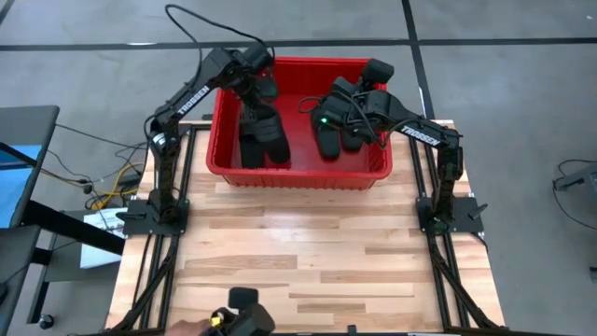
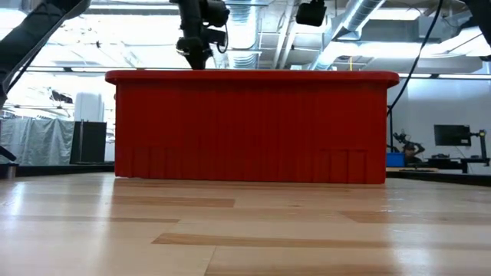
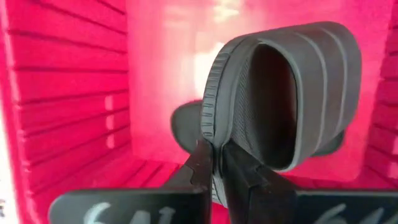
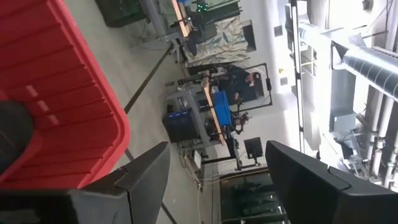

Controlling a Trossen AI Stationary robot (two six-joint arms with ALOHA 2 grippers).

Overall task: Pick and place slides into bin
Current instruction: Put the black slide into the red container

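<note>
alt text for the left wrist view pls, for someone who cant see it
The left gripper is shut on the edge of a black slide, holding it up inside the red bin. The wide strap arches over the sole toward the camera, and another dark slide shows partly behind it on the bin floor.

My two arms are dark, jointed tubes with white lettering along the forearm, black cables looping from the upper joints, a small green light glowing on the right one, and blunt, flat black fingers [image 4: 311, 186].
</note>
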